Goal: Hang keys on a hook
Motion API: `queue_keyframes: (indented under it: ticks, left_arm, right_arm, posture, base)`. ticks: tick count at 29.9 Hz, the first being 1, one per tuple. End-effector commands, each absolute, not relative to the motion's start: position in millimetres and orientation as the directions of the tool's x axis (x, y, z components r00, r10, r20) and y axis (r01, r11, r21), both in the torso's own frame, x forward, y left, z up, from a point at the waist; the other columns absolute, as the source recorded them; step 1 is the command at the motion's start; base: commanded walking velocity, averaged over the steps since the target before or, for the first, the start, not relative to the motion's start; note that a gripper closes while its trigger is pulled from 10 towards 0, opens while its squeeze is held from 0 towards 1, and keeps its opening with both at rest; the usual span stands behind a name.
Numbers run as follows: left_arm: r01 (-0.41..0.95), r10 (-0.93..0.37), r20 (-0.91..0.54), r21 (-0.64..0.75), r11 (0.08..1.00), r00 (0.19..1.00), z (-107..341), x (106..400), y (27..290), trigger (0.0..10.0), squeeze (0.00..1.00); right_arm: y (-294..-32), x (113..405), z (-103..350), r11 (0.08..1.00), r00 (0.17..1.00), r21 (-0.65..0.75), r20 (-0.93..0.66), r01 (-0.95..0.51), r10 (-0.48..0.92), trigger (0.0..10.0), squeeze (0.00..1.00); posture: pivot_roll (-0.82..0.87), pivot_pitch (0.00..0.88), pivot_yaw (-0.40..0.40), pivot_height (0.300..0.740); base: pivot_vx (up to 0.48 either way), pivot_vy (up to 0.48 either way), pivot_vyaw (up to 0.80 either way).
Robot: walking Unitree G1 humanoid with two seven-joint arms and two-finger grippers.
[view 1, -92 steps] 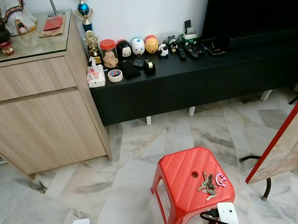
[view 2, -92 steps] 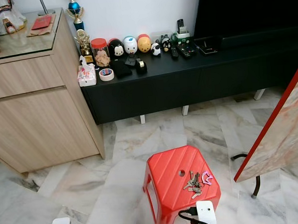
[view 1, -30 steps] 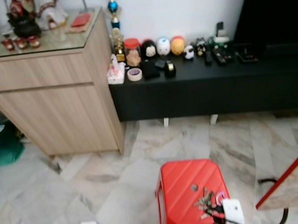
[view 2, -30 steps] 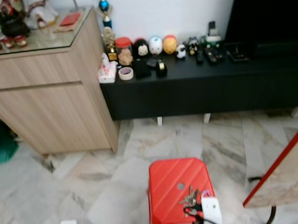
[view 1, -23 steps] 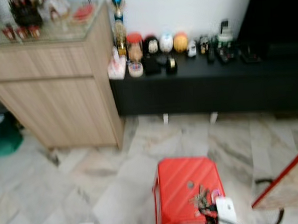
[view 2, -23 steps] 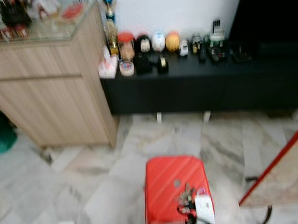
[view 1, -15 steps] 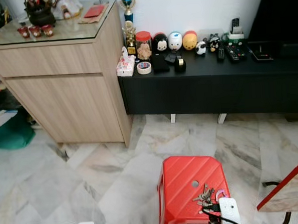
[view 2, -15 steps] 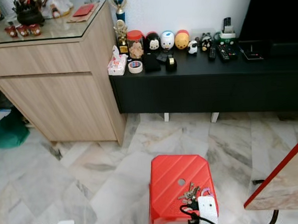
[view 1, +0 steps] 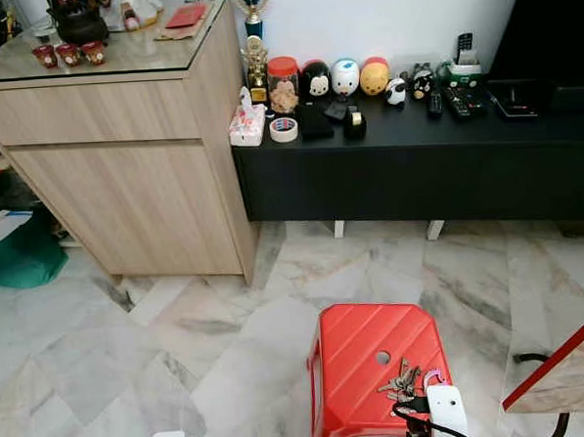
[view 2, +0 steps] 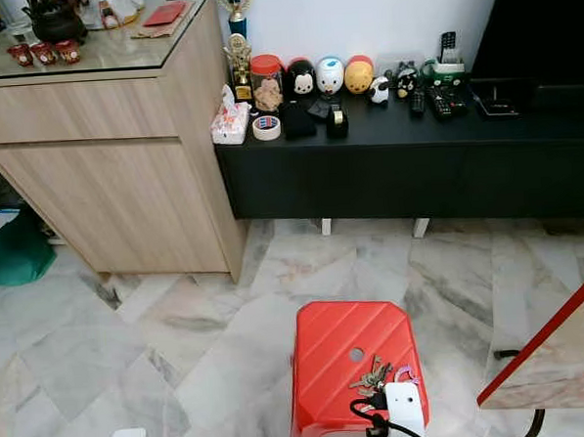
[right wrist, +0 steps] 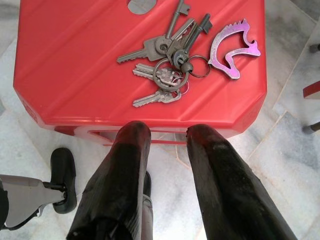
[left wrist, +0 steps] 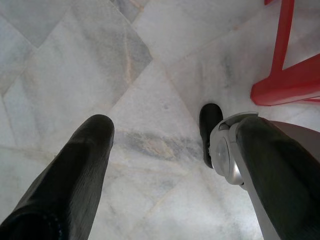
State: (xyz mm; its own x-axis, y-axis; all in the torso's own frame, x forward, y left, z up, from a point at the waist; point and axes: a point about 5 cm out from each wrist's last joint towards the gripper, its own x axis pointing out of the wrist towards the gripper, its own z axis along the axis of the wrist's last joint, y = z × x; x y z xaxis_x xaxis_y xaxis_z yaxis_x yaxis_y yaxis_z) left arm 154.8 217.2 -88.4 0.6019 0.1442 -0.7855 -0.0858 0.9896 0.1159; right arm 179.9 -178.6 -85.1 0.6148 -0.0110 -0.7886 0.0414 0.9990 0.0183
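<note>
Looking down from the head camera, I see a red plastic stool (view 1: 378,366) on the marble floor (view 1: 132,344), which serves as my landmark. On the stool's top, toward its near right corner and just beside the round hole in the seat, lies the bunch of keys (right wrist: 167,62), several silver keys on rings with a purple horse-head key fob (right wrist: 231,47) attached at the stool's right edge. My right gripper (right wrist: 167,131) hangs just off the stool's near edge, a little above the level of the seat; its two black fingers (right wrist: 131,150) stand slightly parted with nothing between them, and they are not touching the keys. My left gripper (left wrist: 170,135) hangs idle over bare floor to the left of the stool, one red stool leg showing beside it, its fingers spread wide and empty. Beyond the stool stand a light wooden cabinet (view 1: 123,178) and a low black TV console (view 1: 416,163) carrying small figurines, a roll of tape and remote controls. No hook can be made out. By my judgement the task has scarcely begun: the keys are ungrasped, so the pick-up, the carry and the hanging all remain.
</note>
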Motion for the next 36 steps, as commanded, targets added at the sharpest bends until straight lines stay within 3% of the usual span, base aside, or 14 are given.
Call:
queue_keyframes:
  ticks: [1, 7, 25, 36]
  left_arm:
    - [-0.093, 0.149, -0.797, 0.117, 0.989, 0.585, -90, 149, 219, 10.0, 0.00]
    - [-0.094, 0.151, -0.798, 0.118, 0.989, 0.583, -91, 149, 220, 10.0, 0.00]
    - [-0.094, 0.150, -0.797, 0.117, 0.989, 0.585, -91, 148, 218, 10.0, 0.00]
    - [-0.099, 0.152, -0.803, 0.116, 0.988, 0.577, -92, 146, 216, 10.0, 0.00]
  right_arm:
    - [-178, 180, -85, 0.999, 0.618, 0.019, -0.786, 0.042, -0.011, 10.0, 0.00]
    - [-177, 181, -84, 0.999, 0.623, 0.018, -0.782, 0.042, -0.012, 10.0, 0.00]
    - [-174, 187, -82, 0.999, 0.644, 0.026, -0.765, 0.038, -0.004, 10.0, 0.00]
    - [-174, 192, -78, 0.999, 0.673, 0.031, -0.740, 0.039, -0.003, 10.0, 0.00]
  posture:
    - [0.04, 0.035, 0.011, 0.740]
    - [0.04, 0.034, 0.011, 0.740]
    - [0.04, 0.027, 0.012, 0.740]
    - [0.04, 0.033, 0.008, 0.740]
  base:
    - [0.000, 0.000, 0.00]
    - [0.000, 0.000, 0.00]
    - [0.265, 0.000, 0.00]
    - [0.000, 0.000, 0.00]
